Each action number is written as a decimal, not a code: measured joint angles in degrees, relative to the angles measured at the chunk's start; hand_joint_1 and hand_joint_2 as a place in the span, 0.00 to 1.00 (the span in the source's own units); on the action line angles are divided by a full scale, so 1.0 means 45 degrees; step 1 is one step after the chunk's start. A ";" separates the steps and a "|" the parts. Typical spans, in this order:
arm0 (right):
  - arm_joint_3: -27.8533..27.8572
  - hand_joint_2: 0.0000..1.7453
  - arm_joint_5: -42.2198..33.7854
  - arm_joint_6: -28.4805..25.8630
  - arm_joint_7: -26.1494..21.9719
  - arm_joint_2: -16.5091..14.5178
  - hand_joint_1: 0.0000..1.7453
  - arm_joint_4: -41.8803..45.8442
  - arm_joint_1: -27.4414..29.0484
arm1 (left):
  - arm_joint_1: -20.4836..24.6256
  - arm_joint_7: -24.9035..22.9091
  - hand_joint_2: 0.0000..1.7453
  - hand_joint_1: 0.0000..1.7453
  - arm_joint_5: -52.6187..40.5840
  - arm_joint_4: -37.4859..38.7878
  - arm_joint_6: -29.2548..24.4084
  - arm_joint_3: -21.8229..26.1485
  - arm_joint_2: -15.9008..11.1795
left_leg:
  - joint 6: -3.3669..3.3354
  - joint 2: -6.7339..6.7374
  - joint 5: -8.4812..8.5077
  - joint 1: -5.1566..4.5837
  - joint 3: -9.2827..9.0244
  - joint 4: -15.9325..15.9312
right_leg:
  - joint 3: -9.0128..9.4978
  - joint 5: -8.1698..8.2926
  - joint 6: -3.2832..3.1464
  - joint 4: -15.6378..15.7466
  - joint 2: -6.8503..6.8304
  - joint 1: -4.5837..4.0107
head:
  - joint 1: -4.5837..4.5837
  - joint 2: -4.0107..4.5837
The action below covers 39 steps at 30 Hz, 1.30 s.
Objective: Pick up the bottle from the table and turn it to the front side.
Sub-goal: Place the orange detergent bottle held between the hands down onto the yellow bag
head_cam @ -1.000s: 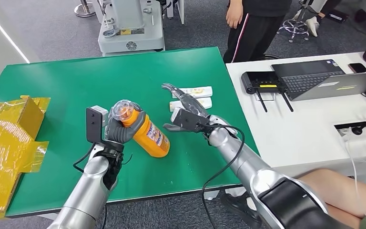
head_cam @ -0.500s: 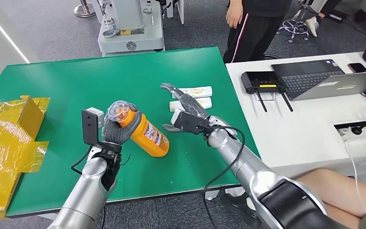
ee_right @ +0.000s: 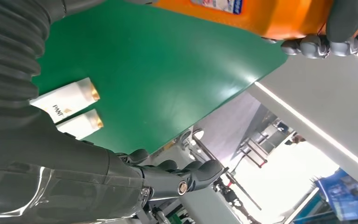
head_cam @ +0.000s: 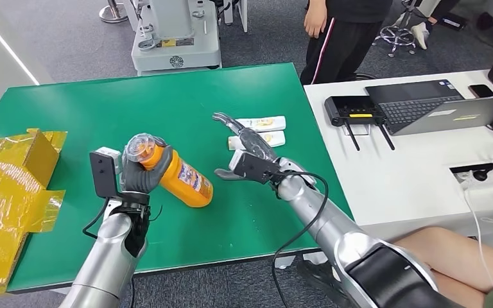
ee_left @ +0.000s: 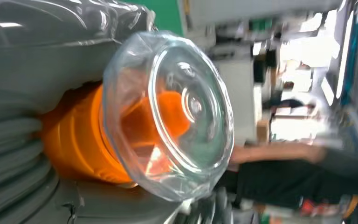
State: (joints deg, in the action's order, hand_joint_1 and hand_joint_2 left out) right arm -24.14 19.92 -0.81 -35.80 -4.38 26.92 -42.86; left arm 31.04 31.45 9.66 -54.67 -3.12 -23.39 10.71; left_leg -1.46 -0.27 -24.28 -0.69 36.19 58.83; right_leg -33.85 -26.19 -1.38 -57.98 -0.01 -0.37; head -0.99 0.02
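Change: since a second ago I see the left hand [head_cam: 142, 172] and the orange bottle [head_cam: 178, 179] shifted toward 9 o'clock on the green table [head_cam: 167, 102]; the right hand [head_cam: 247, 154] has edged the same way.
Left hand: my fingers are wrapped tight around the bottle's neck, just under its clear cap [head_cam: 140, 146].
Bottle: it sits tilted, cap end up toward 10 o'clock and base down toward 4 o'clock; I cannot tell whether the base touches the table. Its label faces up, toward the head camera.
Wrist detail: the left wrist view shows the clear cap [ee_left: 168, 112] over the orange neck, with grey fingers [ee_left: 14, 154] pressed against the orange body.
Right hand: it holds nothing, fingers spread and extended, hovering at 3 o'clock of the bottle and apart from it.
Tubes: two white tubes [head_cam: 260, 130] lie side by side on the table, just beside the right hand's fingers toward 3 o'clock.
Surroundings: yellow wrapping [head_cam: 13, 186] lies at the table's 9 o'clock edge; a white desk [head_cam: 411, 173] with a laptop [head_cam: 436, 106] stands at 3 o'clock; a person [head_cam: 343, 32] stands beyond the table at 1 o'clock.
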 joint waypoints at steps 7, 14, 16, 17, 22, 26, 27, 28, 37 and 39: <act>-0.0004 1.00 -0.0248 0.0099 0.0009 -0.0194 0.00 0.0087 0.0003 | 0.0222 -0.0185 1.00 1.00 0.0186 -0.1002 -0.0218 0.0633 -0.0274 | 0.0001 -0.0015 0.0002 0.0001 0.0001 0.0000 | -0.0002 -0.0001 0.0000 -0.0002 -0.0013 0.0000 | 0.0001 0.0000; -0.0010 1.00 -0.0448 0.0103 -0.0065 -0.0198 0.00 0.0090 0.0117 | 0.0193 -0.0166 1.00 1.00 0.0282 -0.1063 -0.0239 0.0729 -0.0305 | 0.0000 -0.0011 0.0001 -0.0001 0.0004 0.0001 | -0.0003 -0.0001 0.0000 0.0002 -0.0009 0.0002 | 0.0000 0.0000; -0.0015 1.00 -0.0453 0.0103 -0.0066 -0.0198 0.00 0.0090 0.0139 | 0.0193 -0.0165 1.00 1.00 0.0282 -0.1063 -0.0235 0.0729 -0.0306 | 0.0000 -0.0010 0.0001 -0.0002 0.0004 0.0001 | -0.0003 -0.0001 0.0000 0.0003 -0.0009 0.0002 | 0.0001 0.0000; -0.0017 1.00 -0.0453 0.0103 -0.0066 -0.0198 0.00 0.0090 0.0148 | 0.0193 -0.0165 1.00 1.00 0.0282 -0.1063 -0.0235 0.0729 -0.0306 | 0.0000 -0.0010 0.0001 -0.0002 0.0004 0.0001 | -0.0003 -0.0001 0.0001 0.0003 -0.0009 0.0002 | 0.0001 0.0000; -0.0018 1.00 -0.0478 0.0101 -0.0064 -0.0198 0.00 0.0096 0.0183 | 0.0193 -0.0165 1.00 1.00 0.0294 -0.1063 -0.0210 0.0729 -0.0306 | 0.0000 -0.0009 0.0001 -0.0001 0.0004 0.0001 | -0.0004 0.0000 0.0000 0.0002 -0.0009 0.0002 | 0.0001 0.0000; -0.0022 1.00 -0.0597 0.0070 -0.0085 -0.0198 0.00 0.0121 0.0265 | 0.0179 -0.0113 1.00 1.00 0.0300 -0.1063 -0.0215 0.0729 -0.0308 | 0.0001 -0.0009 0.0000 -0.0001 0.0004 0.0001 | -0.0005 -0.0001 0.0000 0.0002 -0.0009 0.0002 | 0.0001 0.0000; -0.0023 1.00 -0.0633 0.0064 -0.0097 -0.0198 0.00 0.0137 0.0297 | 0.0174 -0.0068 1.00 1.00 0.0292 -0.1063 -0.0241 0.0729 -0.0316 | 0.0001 -0.0009 0.0000 -0.0001 0.0004 0.0001 | -0.0005 -0.0001 0.0000 0.0002 -0.0008 0.0002 | 0.0001 0.0000; -0.0024 1.00 -0.0665 0.0057 -0.0126 -0.0198 0.00 0.0156 0.0333 | 0.0171 -0.0014 1.00 1.00 0.0257 -0.1076 -0.0313 0.0731 -0.0338 | 0.0001 -0.0008 0.0000 -0.0001 0.0005 0.0001 | -0.0005 -0.0001 0.0000 0.0001 -0.0008 0.0001 | 0.0001 0.0000; 0.0062 1.00 -0.1472 -0.0381 -0.0519 -0.0211 0.00 0.0677 0.0806 | 0.0225 -0.0139 1.00 1.00 -0.0188 -0.1786 -0.0886 0.1141 -0.1043 | 0.0002 0.0002 0.0001 0.0003 0.0005 -0.0003 | -0.0011 -0.0001 -0.0001 -0.0002 0.0007 0.0000 | 0.0000 0.0000; 0.0138 1.00 -0.1770 -0.0611 -0.0605 -0.0259 0.00 0.1077 0.1081 | 0.0169 -0.0089 1.00 1.00 -0.0170 -0.1802 -0.0886 0.1195 -0.1193 | 0.0002 0.0004 0.0000 0.0003 0.0005 -0.0005 | -0.0011 -0.0002 -0.0002 -0.0003 0.0009 -0.0001 | 0.0000 0.0000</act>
State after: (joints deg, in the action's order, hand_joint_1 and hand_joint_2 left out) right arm -23.51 11.95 -3.56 -38.52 -5.54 31.76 -38.00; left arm 31.80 31.05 8.90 -62.77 -7.10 -18.01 5.34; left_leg -1.45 -0.25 -24.28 -0.67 36.22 58.81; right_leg -33.89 -26.20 -1.38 -57.99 0.03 -0.38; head -0.99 0.02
